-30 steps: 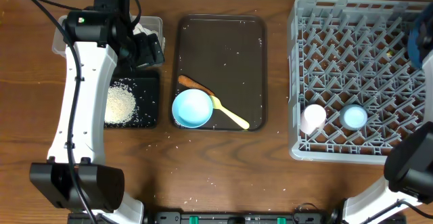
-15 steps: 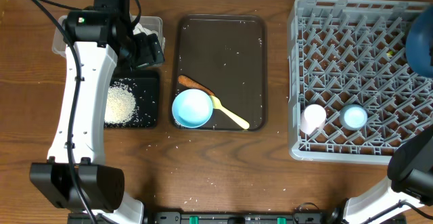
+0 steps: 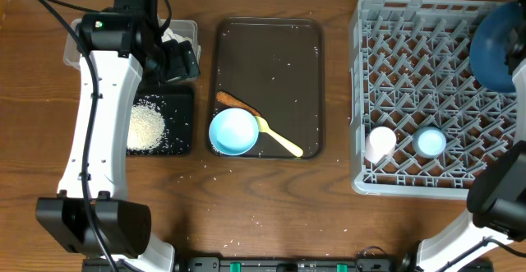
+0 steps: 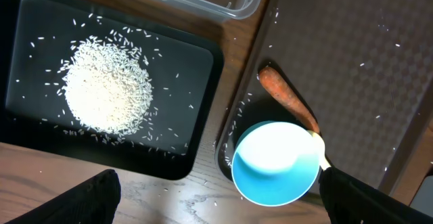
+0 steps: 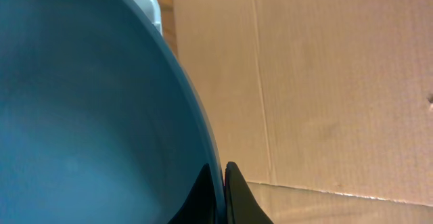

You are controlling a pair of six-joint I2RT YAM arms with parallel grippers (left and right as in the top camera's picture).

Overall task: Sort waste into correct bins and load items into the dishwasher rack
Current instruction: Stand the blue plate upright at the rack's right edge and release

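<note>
well, the dark blue plate (image 3: 496, 48) hangs over the dishwasher rack (image 3: 359, 99) toward the far right corner of the table. the right end effector (image 5: 221, 176) is nearly closed, its two fingers pinching the plate's rim. from overhead the plate shows a broad round face, so it looks tilted rather than on edge, but how steeply i cannot tell. the pegs right under it look free. the pink-white cup (image 3: 380, 143) and light blue cup (image 3: 429, 141) stand well apart, by the rack's near edge. i judge the next move hinges on turning the plate upright, lining its rim up with a peg row, then lowering it.

the left end effector (image 4: 220, 176) is wide open and holds nothing, above the black tray (image 3: 182, 101) with its rice pile (image 3: 146, 126), the clear tub (image 3: 187, 32) just beyond. that arm is nearer the light blue bowl (image 3: 233, 131), which sits on the brown serving tray (image 3: 271, 50). beside the bowl lie the carrot stick (image 3: 234, 102) and the pale yellow spoon (image 3: 283, 143), both running diagonally.
</note>
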